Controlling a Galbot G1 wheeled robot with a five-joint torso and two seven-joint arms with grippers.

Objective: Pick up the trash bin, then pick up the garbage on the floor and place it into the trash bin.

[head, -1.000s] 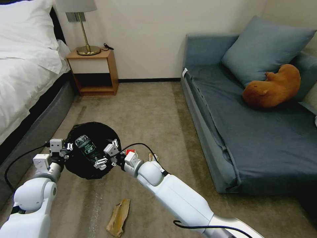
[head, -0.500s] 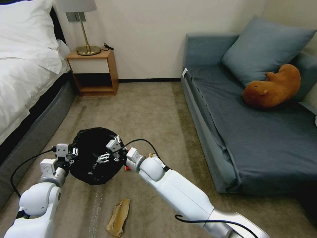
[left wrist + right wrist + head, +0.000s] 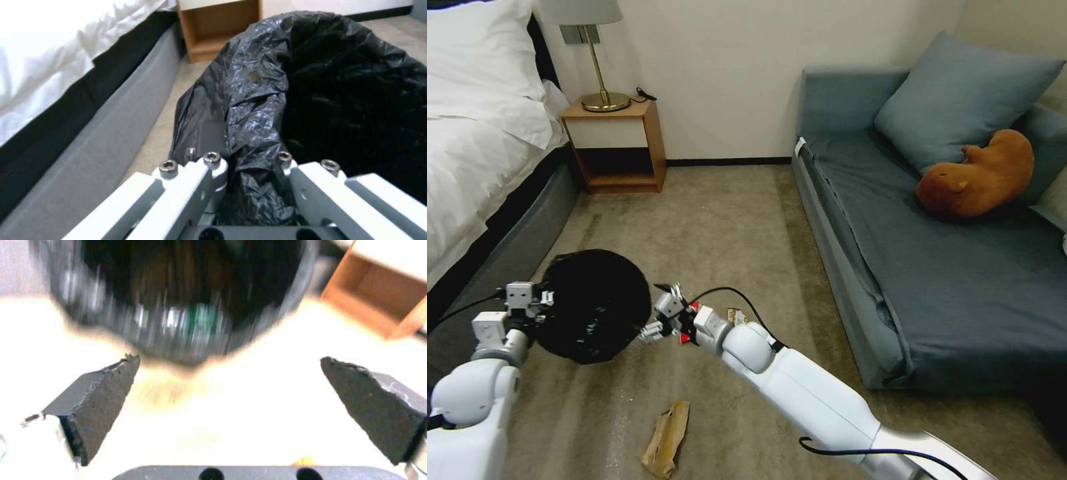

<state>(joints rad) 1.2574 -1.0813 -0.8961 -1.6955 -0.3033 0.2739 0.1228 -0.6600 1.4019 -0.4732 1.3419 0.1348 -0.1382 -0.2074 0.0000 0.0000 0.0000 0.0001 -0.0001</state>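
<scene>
The trash bin [image 3: 594,307], lined with a crinkly black bag, hangs tilted just above the carpet. My left gripper [image 3: 542,299] is shut on its rim, and in the left wrist view the fingers [image 3: 249,163] pinch a fold of the bag [image 3: 333,83]. My right gripper [image 3: 659,315] stands open and empty just right of the bin. Its wrist view looks between the pads [image 3: 229,361] into the bin [image 3: 178,290], where a blurred green-labelled bottle [image 3: 200,318] lies. A red-and-white packet [image 3: 684,338] lies under the right wrist and a gold-brown wrapper [image 3: 736,315] beside it. The crumpled brown paper wrapper [image 3: 667,437] lies nearer to me.
A bed [image 3: 480,167] with a grey base runs along the left, close to the bin. A wooden nightstand [image 3: 617,143] with a lamp [image 3: 594,60] stands at the back wall. A blue sofa [image 3: 934,253] with a cushion and a brown plush toy [image 3: 977,177] lines the right. Open carpet lies between.
The right gripper was already open over the bin and has drawn back out to the right. The left arm has swung the bin leftward.
</scene>
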